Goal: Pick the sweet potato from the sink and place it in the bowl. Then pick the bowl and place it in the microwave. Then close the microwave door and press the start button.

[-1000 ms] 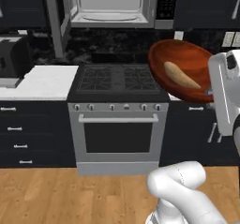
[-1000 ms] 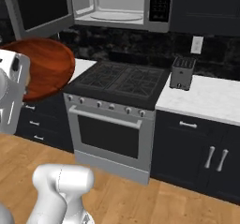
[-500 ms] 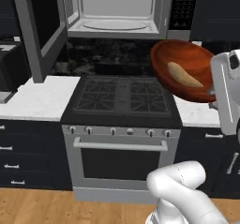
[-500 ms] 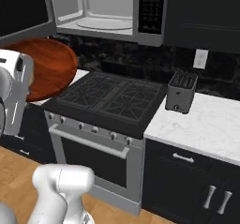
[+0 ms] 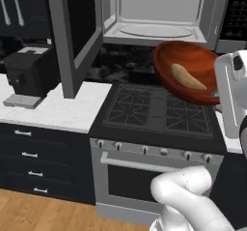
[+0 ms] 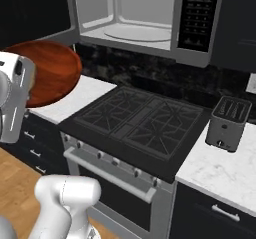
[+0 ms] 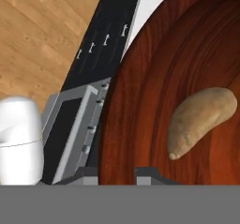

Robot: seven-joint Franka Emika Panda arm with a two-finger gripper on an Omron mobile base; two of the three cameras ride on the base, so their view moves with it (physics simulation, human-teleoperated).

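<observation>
Gripper [image 7: 126, 171] clamped on the bowl [image 5: 190, 70] rim, sweet potato [image 5: 187, 77] inside; keep level, lift toward microwave [image 5: 159, 12] at 11 o'clock.

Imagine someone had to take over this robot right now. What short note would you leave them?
Gripper: fingers shut on the rim of the bowl, carried in the air above the stove.
Sweet potato: lying inside the bowl.
Microwave: empty, turntable bare; microwave door swung wide open.
Done: potato in the bowl, bowl picked up.
Left: set the bowl in the microwave, close the door, press start.
</observation>
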